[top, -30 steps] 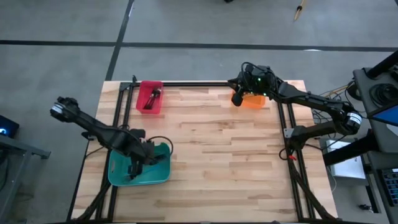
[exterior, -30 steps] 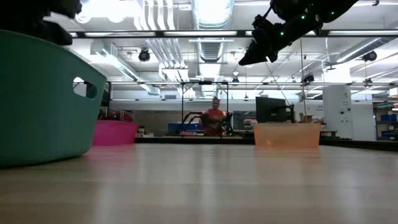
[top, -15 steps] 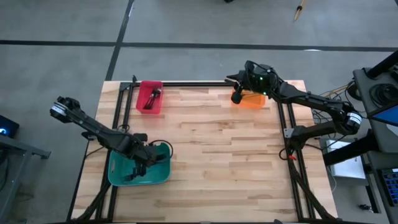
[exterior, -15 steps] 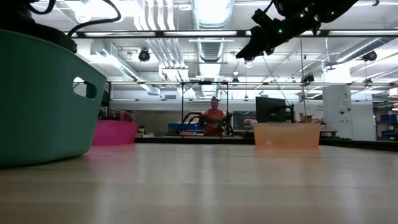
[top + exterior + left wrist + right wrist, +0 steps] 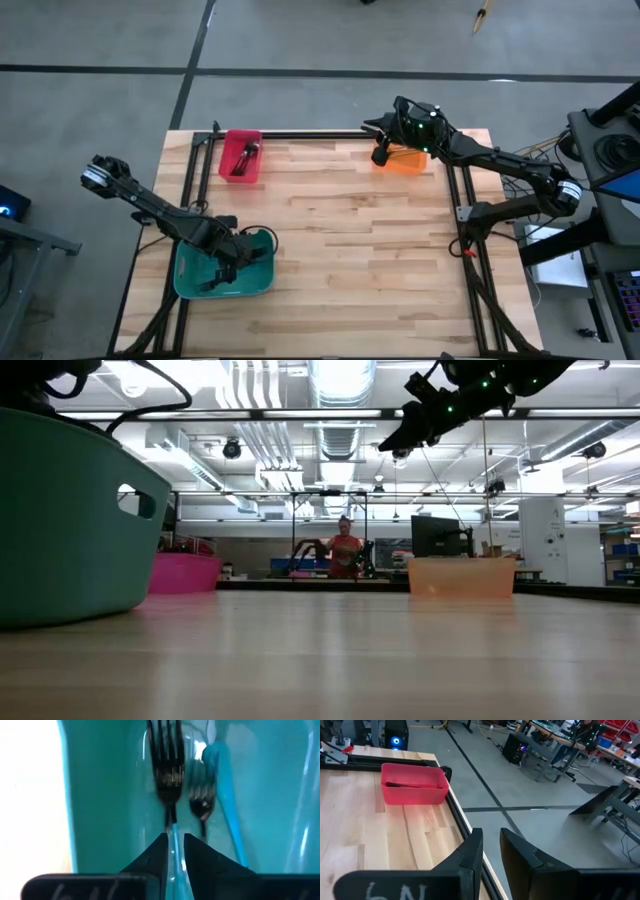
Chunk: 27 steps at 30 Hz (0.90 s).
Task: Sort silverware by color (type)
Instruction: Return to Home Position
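Observation:
My left gripper (image 5: 175, 841) points down inside the teal bin (image 5: 225, 268), with its fingers a narrow gap apart. A fork with a dark head (image 5: 167, 775) and a blue handle (image 5: 174, 834) lies on the bin floor. The handle runs between my fingertips, with teal showing on both sides of it. A second fork (image 5: 201, 802) and another blue handle (image 5: 225, 795) lie beside it. In the low view the bin wall (image 5: 70, 520) hides this gripper. My right gripper (image 5: 491, 845) hangs high by the orange bin (image 5: 408, 160), nearly level, slightly open and with nothing in it.
A red bin (image 5: 241, 155) with dark forks in it stands at the table's far left. The orange bin is at the far right. Bare wood (image 5: 350, 250) lies between the bins. Black frame rails (image 5: 300, 134) run along the far edge and both sides. A person (image 5: 345, 550) stands far behind the table.
My left gripper has sunk straight down into the teal bin, still pointing down, and has been almost still for the last half second. My right gripper has stayed above the orange bin and tipped a little.

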{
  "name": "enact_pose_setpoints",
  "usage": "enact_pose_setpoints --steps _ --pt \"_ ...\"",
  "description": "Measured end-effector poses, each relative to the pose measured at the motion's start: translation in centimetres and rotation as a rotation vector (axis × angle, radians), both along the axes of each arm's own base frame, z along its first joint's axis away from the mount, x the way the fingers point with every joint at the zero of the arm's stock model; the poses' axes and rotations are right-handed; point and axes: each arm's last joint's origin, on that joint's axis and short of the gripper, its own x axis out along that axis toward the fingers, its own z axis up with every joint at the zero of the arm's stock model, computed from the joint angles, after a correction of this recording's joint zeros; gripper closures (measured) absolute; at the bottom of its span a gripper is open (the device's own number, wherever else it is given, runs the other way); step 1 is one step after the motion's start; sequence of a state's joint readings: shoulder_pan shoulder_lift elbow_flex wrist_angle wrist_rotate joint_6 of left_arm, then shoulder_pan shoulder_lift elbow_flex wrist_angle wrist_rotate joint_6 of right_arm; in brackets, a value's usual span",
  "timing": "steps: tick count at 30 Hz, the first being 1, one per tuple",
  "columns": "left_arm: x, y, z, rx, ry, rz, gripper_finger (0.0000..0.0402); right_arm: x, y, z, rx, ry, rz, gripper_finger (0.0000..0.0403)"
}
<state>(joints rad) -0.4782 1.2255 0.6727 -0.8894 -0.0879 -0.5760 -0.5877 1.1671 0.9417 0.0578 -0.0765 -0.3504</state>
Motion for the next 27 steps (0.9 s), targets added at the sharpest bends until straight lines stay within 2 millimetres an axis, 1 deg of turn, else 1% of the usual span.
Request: enact_pose_setpoints --steps 5,8,11,15,18,20,23,27 --pt "-0.1 0.1 0.0 0.02 0.013 -0.031 0.0348 0.0 0.0 0.0 0.007 -0.01 -0.002 0.0346" --pt "0.3 0.0 0.8 0.046 -0.033 -0.029 0.0349 0.2 -0.1 0.1 0.017 -0.042 0.006 0.0346" --pt "1.0 -0.1 1.9 0.148 -0.127 -0.049 0.0355 0.8 -0.1 0.4 0.022 -0.106 0.079 0.0346" --pt "3.0 -0.3 3.7 0.353 -0.363 -0.138 0.0362 1.8 0.2 1.0 0.057 -0.243 0.22 0.0346" --pt "4.4 -1.0 4.9 0.4 -0.538 -0.22 0.0363 2.8 1.3 0.8 0.083 -0.258 0.359 0.0346" --pt "4.7 -1.3 5.1 0.41 -0.634 -0.288 0.0363 3.5 2.2 0.4 0.078 -0.242 0.413 0.0346" --pt "4.3 -1.3 4.5 0.424 -0.724 -0.358 0.0363 4.2 3.7 -0.1 0.069 -0.22 0.448 0.0346" --pt "2.9 -0.6 4.4 0.369 -0.83 -0.356 0.0365 4.3 5.8 -0.7 0.093 -0.208 0.506 0.0346"
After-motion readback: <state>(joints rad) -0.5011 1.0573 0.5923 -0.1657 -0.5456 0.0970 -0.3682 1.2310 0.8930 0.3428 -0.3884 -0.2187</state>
